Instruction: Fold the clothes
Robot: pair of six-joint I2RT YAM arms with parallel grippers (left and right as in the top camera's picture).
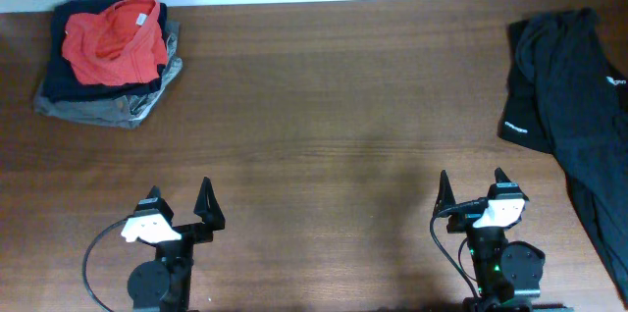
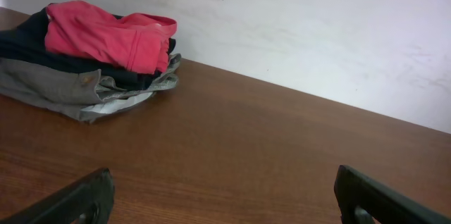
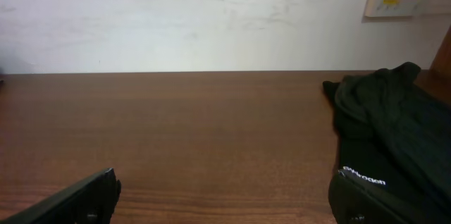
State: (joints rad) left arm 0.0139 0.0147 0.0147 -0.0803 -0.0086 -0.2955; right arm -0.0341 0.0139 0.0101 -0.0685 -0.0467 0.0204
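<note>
The clothes, an orange-red T-shirt [image 1: 113, 42], lie bunched and folded on top of a stack at the table's far left corner. In the left wrist view the clothes [image 2: 106, 37] sit far ahead to the left. My left gripper [image 1: 179, 194] hovers near the front edge, open, with only bare wood between its jaws [image 2: 224, 175]. My right gripper [image 1: 472, 180] is at the front right, also open and empty [image 3: 224, 178]. Both are far from the T-shirt.
Under the T-shirt lie a folded navy garment [image 1: 59, 77] and a grey one [image 1: 98, 111]. A black garment [image 1: 569, 106] with a small white logo sprawls over the right side, close to my right gripper's right finger [image 3: 366, 199]. A white wall runs behind the table.
</note>
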